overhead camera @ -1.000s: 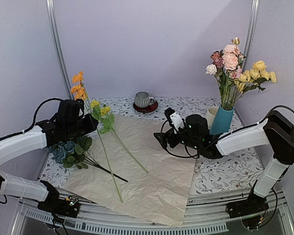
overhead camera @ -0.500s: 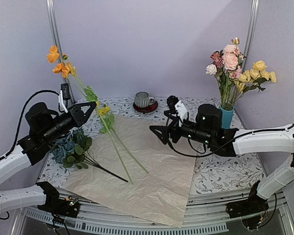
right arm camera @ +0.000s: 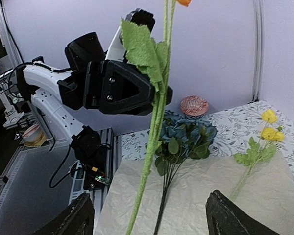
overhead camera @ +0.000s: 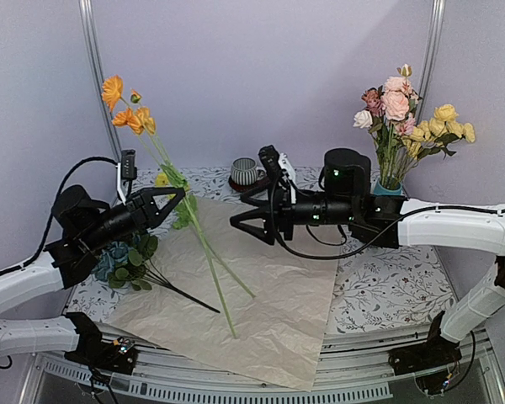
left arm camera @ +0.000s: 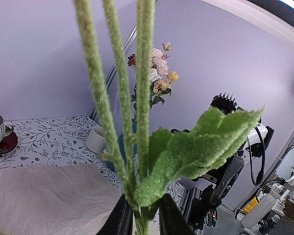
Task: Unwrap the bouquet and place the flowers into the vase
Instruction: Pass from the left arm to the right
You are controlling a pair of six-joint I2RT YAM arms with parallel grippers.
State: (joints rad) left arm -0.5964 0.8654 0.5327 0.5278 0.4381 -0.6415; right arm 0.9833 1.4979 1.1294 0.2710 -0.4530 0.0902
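**Finding.** The left gripper [overhead camera: 177, 198] is clamped on the orange-flowered stem [overhead camera: 200, 248] and holds it tilted, clear of the sheet. The blooms stand above its jaws, and the long tail hangs below them toward the paper [overhead camera: 269, 311].

The right gripper [overhead camera: 242, 217] is spread wide, about level with the left one and just beside the stem. Its wrist view shows the stem rising between its fingers [right arm camera: 81, 218], touching neither.

The vase [overhead camera: 391, 191] sits behind the right gripper's wrist, mostly hidden by that arm, and already carries several flowers. A blue bunch [overhead camera: 122, 257] lies below the left gripper and a yellow sprig [overhead camera: 162, 178] just behind it.

**Assessment.** I judge this to be a hand-over. I would close the right jaws on bare stem below the leaf, confirm the pinch, and only then release the left.

**Risk.** The stem is thin and fuzzy, so an off-centre pinch could let it swing.
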